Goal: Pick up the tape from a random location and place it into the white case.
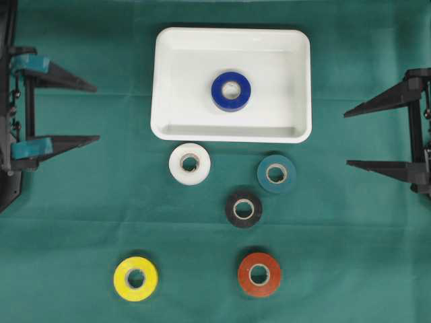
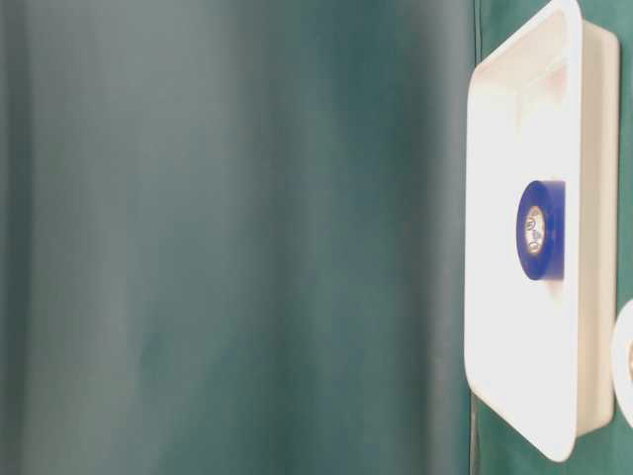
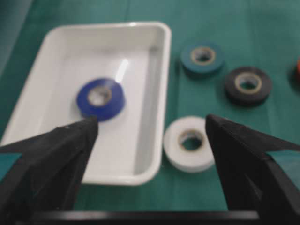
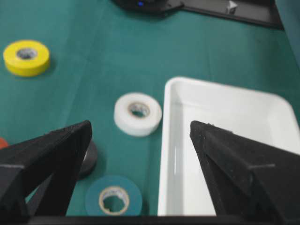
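The white case (image 1: 168,81) sits at the back middle of the green cloth, with a blue tape roll (image 1: 231,91) lying flat inside it. In front of the case lie a white roll (image 1: 189,163), a teal roll (image 1: 276,173), a black roll (image 1: 244,209), a yellow roll (image 1: 136,278) and a red roll (image 1: 259,274). My left gripper (image 1: 94,113) hangs open at the far left, holding nothing. My right gripper (image 1: 347,138) is open at the far right, also with nothing in it. Both are well away from the rolls.
The left wrist view shows the case (image 3: 154,93), the blue roll (image 3: 101,99), the white roll (image 3: 190,143), the teal roll (image 3: 202,58) and the black roll (image 3: 247,84). In the right wrist view the case rim (image 4: 166,154) lies beside the white roll (image 4: 138,114).
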Controlling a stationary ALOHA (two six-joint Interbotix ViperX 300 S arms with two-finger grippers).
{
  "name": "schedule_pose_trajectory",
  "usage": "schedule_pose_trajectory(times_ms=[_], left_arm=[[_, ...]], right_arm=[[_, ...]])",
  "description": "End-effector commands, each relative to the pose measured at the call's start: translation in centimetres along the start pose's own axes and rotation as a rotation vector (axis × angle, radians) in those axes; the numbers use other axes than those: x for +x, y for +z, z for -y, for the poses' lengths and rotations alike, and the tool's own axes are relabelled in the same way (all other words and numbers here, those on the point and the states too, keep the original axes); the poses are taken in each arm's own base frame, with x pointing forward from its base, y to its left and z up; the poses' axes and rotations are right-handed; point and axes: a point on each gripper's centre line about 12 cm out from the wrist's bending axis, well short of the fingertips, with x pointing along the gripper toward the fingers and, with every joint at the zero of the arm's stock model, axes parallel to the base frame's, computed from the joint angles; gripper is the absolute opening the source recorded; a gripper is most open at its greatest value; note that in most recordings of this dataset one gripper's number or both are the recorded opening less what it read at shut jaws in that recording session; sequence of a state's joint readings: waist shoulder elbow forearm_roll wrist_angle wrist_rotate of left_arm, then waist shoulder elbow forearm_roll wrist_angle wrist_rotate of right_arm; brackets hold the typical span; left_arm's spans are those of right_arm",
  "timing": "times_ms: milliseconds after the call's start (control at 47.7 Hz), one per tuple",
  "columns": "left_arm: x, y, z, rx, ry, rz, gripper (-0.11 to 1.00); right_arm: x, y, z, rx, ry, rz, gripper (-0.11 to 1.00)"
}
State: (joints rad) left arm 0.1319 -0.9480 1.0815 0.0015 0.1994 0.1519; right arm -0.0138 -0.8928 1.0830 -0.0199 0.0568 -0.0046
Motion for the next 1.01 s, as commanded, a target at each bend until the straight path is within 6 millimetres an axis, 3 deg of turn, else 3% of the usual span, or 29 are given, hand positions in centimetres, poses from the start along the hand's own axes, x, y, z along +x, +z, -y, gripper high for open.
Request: schedule_pose_trajectory(times_ms=[0,189,608,986], left_arm=[[-0.2,-1.1,0.2,-0.003,0.002,0.028,0.95],[-0.4,-3.5,0.6,-0.006,0.0,0.015,0.94],[-0.4,-3.5,0.6,-0.013,0.0,0.015,0.93],[-0.4,-3.5,0.6,-0.026,0.0,0.014,0.93]], right_arm=[[0.1,0.1,0.0,0.003,-0.001,0.003,0.91],[0.2,-0.7,0.0,0.003,0.001,-0.017,0.91],[0.7,-1.2,-0.1,0.037,0.004,-0.049,0.91],[0.3,-1.0,-4.7,0.01,0.206,-0.046,0.91]])
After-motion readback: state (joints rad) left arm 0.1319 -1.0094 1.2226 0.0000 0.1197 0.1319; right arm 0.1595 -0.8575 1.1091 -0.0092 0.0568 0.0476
